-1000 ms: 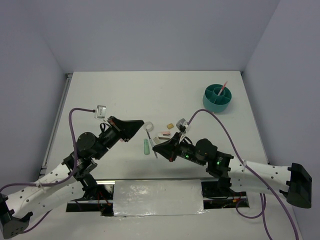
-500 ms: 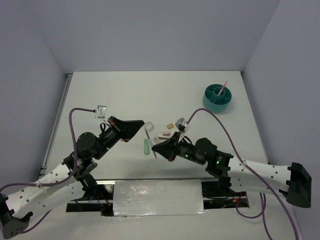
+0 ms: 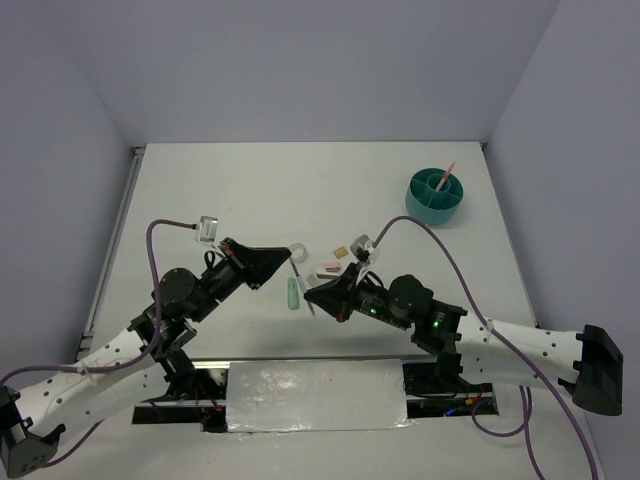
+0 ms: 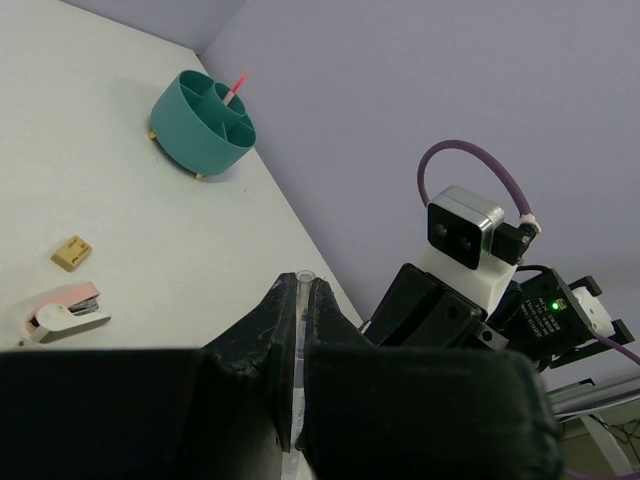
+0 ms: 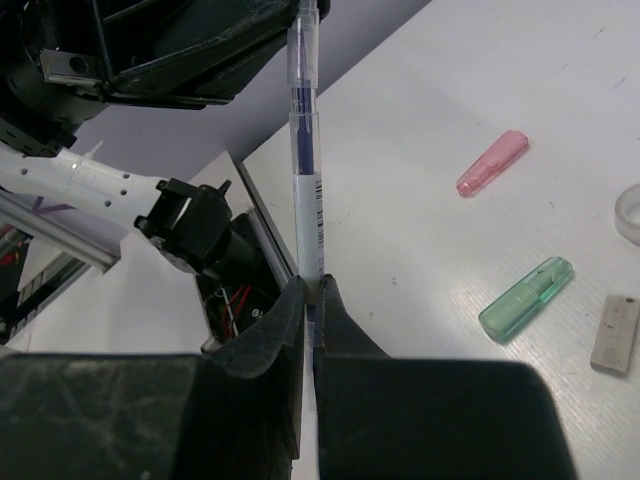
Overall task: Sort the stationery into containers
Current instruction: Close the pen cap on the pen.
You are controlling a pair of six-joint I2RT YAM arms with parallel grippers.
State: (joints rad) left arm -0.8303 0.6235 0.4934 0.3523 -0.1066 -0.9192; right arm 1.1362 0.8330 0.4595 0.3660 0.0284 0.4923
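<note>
On the counter (image 3: 250, 190), a teal organiser (image 3: 430, 212) is sitting far right, well apart from both arms. The left jaws are clamping one end of a clear pen (image 5: 305, 180) and the right jaws are clamping it near the middle, its length bridging them. The right arm is standing nearer the organiser.
</note>
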